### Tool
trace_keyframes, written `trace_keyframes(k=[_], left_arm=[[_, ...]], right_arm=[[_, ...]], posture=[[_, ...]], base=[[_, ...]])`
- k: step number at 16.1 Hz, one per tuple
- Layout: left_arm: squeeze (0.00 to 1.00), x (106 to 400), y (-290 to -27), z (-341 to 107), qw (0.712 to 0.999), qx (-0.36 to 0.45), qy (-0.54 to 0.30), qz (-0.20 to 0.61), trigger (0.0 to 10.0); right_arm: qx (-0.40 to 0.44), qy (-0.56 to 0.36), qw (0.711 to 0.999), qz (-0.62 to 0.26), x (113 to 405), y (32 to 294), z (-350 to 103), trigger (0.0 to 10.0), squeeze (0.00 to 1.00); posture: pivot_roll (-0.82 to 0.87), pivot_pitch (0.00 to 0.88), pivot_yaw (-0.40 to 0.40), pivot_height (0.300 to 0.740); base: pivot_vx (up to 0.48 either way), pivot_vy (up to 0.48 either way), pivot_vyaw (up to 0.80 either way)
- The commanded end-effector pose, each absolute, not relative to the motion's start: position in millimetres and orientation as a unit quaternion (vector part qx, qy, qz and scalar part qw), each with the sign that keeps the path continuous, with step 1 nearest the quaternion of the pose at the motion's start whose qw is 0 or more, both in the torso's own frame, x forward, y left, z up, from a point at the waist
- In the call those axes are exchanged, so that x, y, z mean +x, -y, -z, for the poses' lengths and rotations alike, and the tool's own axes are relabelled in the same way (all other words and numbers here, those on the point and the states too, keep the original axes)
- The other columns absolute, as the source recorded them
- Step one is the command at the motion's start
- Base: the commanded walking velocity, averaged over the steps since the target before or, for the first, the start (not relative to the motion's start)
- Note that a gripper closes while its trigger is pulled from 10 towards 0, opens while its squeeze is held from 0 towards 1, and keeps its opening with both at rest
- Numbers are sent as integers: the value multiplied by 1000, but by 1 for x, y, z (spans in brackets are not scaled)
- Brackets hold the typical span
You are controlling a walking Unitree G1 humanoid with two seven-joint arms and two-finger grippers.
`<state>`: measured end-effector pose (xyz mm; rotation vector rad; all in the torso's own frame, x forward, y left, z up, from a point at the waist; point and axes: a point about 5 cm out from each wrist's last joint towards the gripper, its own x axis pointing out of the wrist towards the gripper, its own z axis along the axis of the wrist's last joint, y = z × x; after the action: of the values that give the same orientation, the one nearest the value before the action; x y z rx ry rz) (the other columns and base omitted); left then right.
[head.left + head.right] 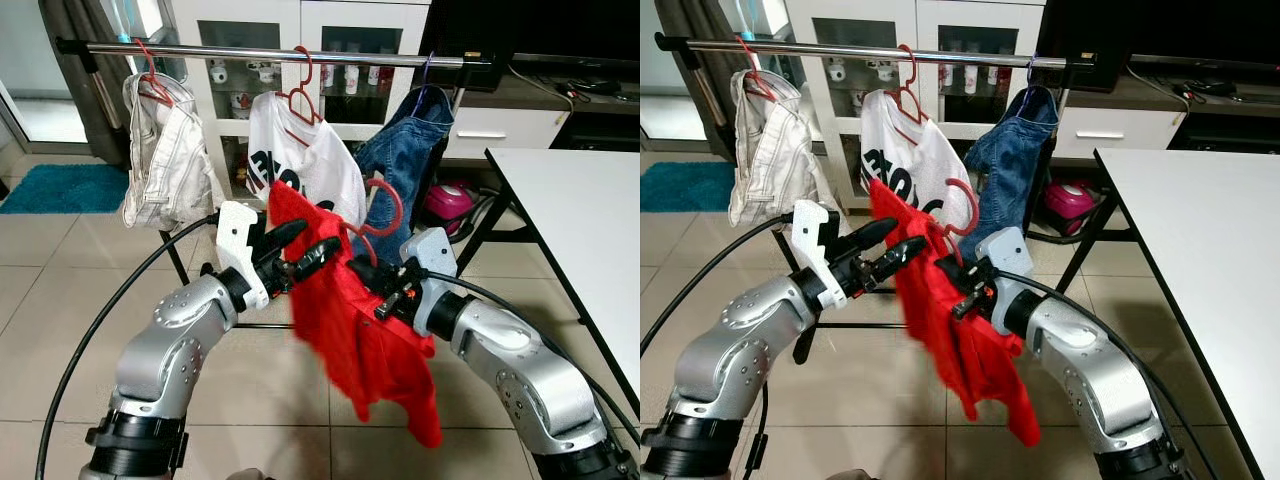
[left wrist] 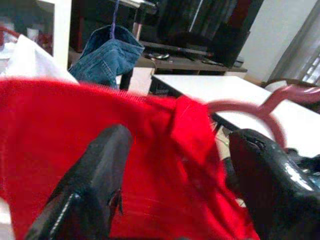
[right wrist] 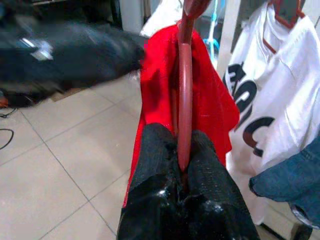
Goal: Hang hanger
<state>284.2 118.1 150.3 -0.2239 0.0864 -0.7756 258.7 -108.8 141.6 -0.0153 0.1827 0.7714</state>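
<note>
Hanger (image 1: 385, 205), red and draped with a red shirt (image 1: 350, 320), held low before the rail (image 1: 270, 52), pinched tight in the right hand (image 3: 182, 167). Left hand (image 1: 300, 250) spread wide against the cloth. Could snag the white T-shirt (image 1: 310, 165) (or jeans (image 1: 410, 150)) rising, or slip crooked.

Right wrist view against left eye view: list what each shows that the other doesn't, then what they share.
Right wrist view alone: the right gripper seen close, its fingers shut on the red hanger, the hanger's bar pinched between them.

Left eye view alone: the metal rail, the beige garment at its left end, the white table, the left gripper open beside the cloth.

Both: the red shirt, the white printed shirt, the blue jeans, the tiled floor.
</note>
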Motion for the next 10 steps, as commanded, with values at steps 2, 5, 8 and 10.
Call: trace_keyframes(k=[2, 5, 8, 10], left_arm=[[0, 288, -118, -148, 920, -99, -44, 376, 0], [0, 288, -118, -148, 920, -99, -44, 376, 0], [0, 288, -118, -148, 920, -99, -44, 376, 0], [0, 288, -118, -148, 920, -99, -44, 376, 0]], right_arm=[[-1, -64, 923, -379, 257, 108, -151, 10000, 0], [-1, -64, 923, -379, 257, 108, -151, 10000, 0], [-1, -64, 923, -379, 257, 108, -151, 10000, 0], [-1, -64, 923, -379, 257, 108, -151, 10000, 0]], posture=[[-36, 0, 9, 740], [-36, 0, 9, 740], [-36, 0, 9, 740], [-36, 0, 9, 740]], base=[[0, 0, 0], [0, 0, 0], [0, 0, 0], [0, 0, 0]])
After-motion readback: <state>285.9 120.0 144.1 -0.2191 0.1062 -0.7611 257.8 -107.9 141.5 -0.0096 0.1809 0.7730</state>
